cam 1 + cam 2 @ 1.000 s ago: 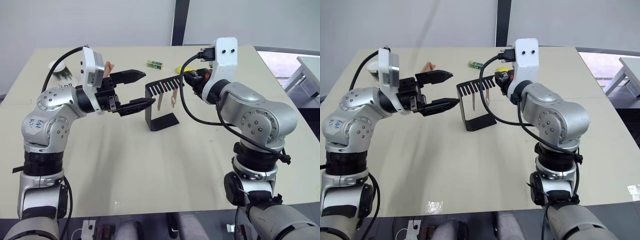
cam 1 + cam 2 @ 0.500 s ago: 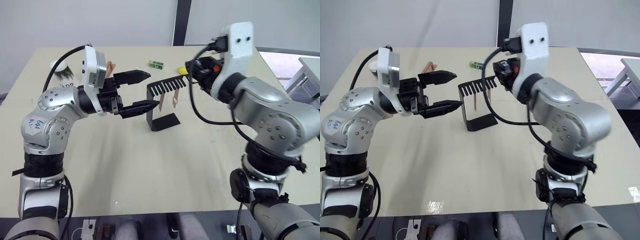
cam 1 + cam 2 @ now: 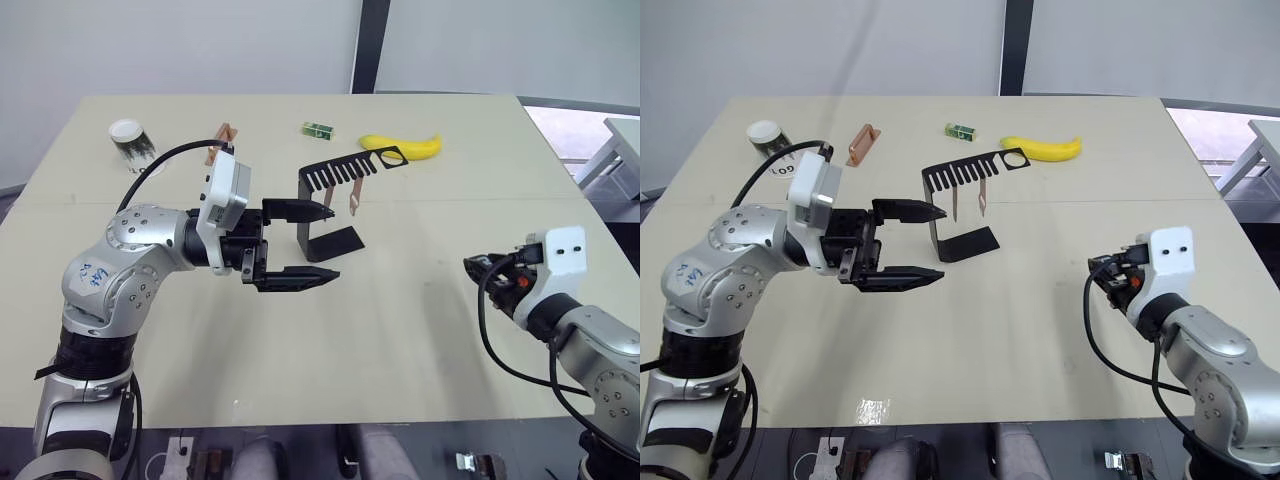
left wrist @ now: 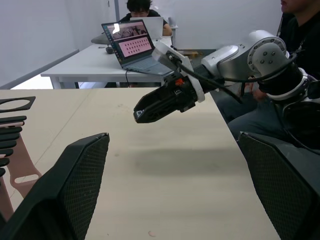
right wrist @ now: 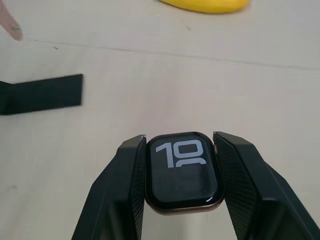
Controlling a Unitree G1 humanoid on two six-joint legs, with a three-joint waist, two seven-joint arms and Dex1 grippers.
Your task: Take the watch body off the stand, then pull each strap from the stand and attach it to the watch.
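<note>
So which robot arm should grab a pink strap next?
Probably the left. Its tool is open and empty, right beside the stand where both straps hang. The right tool is shut on the watch body and sits far off to the robot's right.

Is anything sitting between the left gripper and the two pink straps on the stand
Nothing visible. The left gripper is open beside the stand, and only bare table lies between it and the straps hanging from the stand's top arm.
</note>
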